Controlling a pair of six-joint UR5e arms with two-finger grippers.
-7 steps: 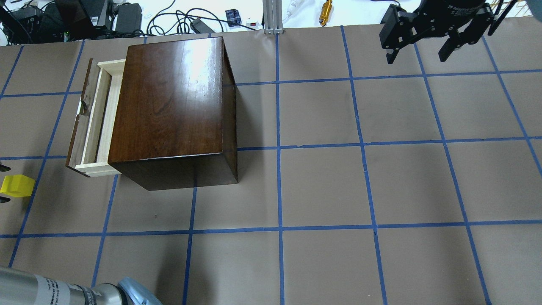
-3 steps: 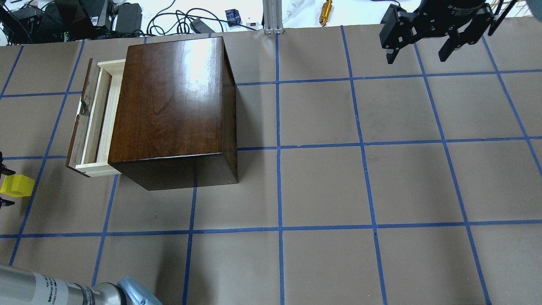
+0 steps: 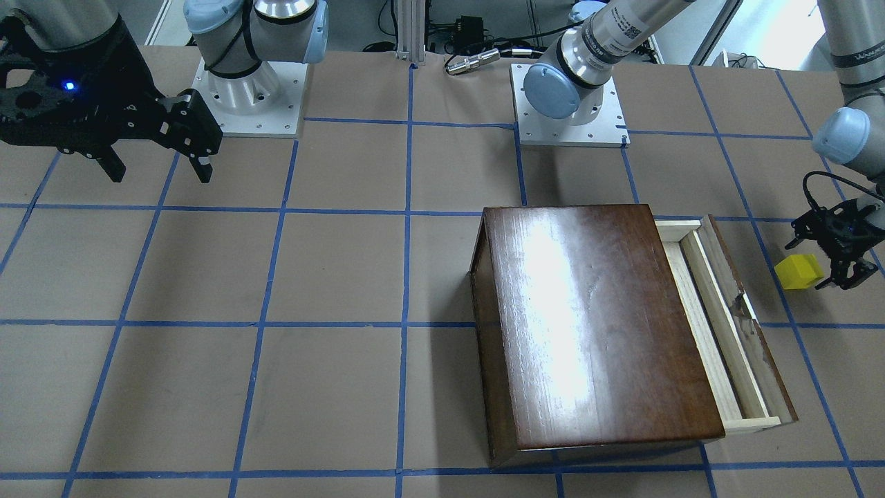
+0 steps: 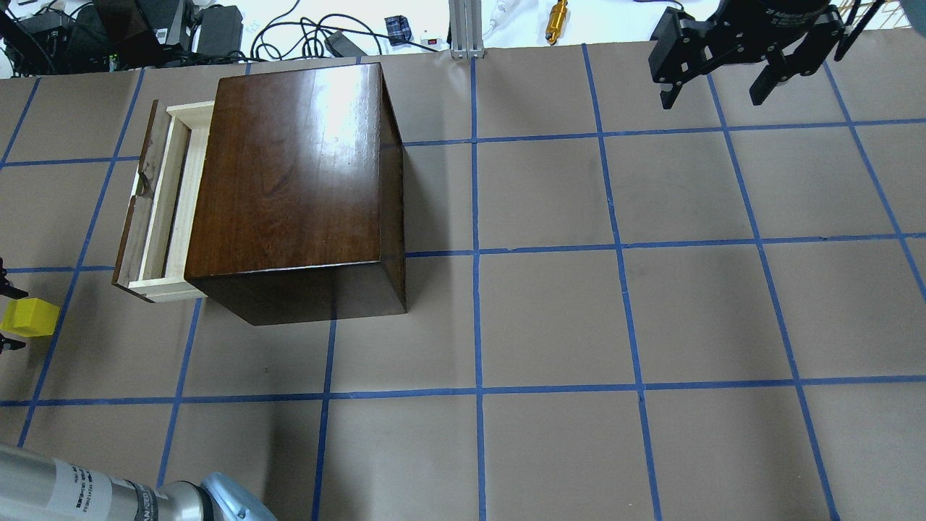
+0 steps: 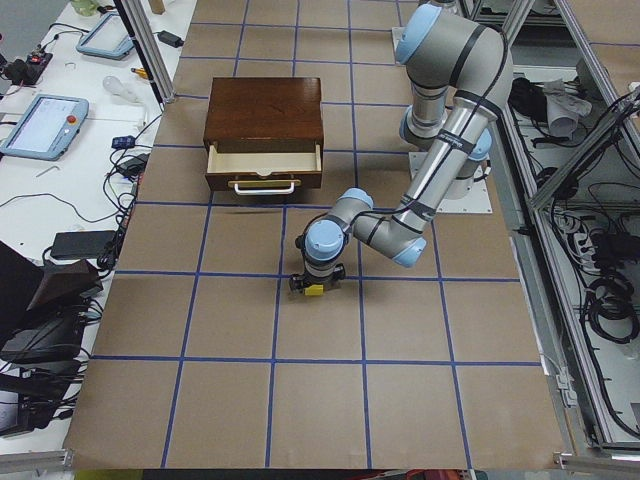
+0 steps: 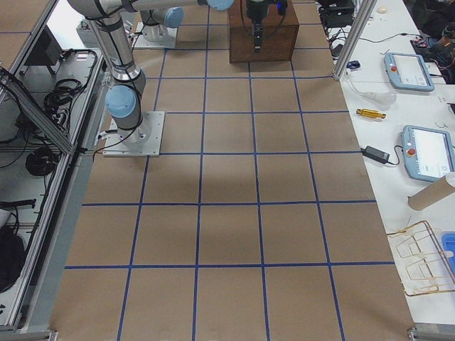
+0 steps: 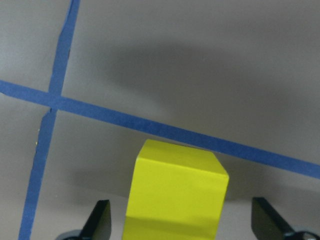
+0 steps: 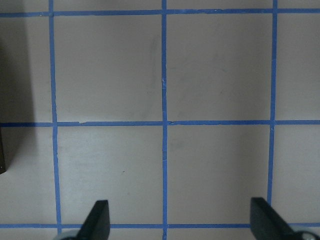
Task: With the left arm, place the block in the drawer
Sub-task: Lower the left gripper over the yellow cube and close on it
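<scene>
The yellow block (image 4: 30, 317) sits on the brown table paper, left of and nearer than the drawer's front; it also shows in the front view (image 3: 798, 271). The drawer (image 4: 163, 202) of pale wood stands partly pulled out of the dark cabinet (image 4: 289, 174). My left gripper (image 7: 182, 220) is open, low at the table, with one finger on each side of the block (image 7: 175, 195) and a gap on both sides. At the overhead view's left edge only its fingertips (image 4: 10, 292) show. My right gripper (image 4: 710, 100) is open and empty, high over the far right.
Blue tape lines grid the table. Cables, power bricks and a brass tool (image 4: 557, 20) lie beyond the far edge. The left arm's forearm (image 4: 87, 496) crosses the near left corner. Both arm bases (image 3: 567, 104) are bolted at the robot's side.
My left gripper's fingertips have come slightly further into view around the block. The block, drawer and right arm have not moved.
</scene>
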